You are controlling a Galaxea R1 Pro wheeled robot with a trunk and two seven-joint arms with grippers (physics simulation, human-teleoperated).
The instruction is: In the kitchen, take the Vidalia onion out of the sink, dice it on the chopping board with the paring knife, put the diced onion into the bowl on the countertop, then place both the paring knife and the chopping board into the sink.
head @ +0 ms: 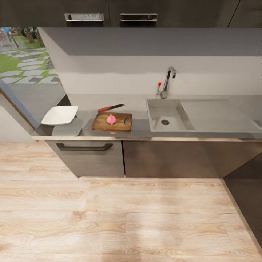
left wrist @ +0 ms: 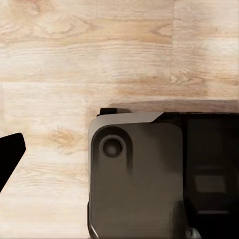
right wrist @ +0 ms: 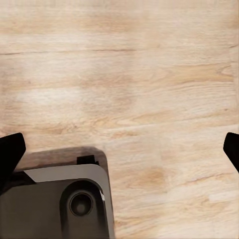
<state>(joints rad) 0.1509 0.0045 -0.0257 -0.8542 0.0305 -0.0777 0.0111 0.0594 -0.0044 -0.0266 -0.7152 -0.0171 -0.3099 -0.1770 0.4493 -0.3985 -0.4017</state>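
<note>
While resting on the board [head: 112, 122], onion [head: 111, 119] left of sink [head: 171, 117]. Knife [head: 110, 107] just behind board, bowl [head: 60, 115] further left. Right gripper [right wrist: 122, 149] spread wide; left jaws: cannot tell.

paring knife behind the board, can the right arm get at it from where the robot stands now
Probably not yet. The paring knife lies on the countertop behind the chopping board, across a stretch of wooden floor. The right gripper hangs open over floor, so the robot likely must drive closer.

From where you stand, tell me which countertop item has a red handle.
The paring knife, lying behind the chopping board; the board is brown wood, the bowl white.
</note>
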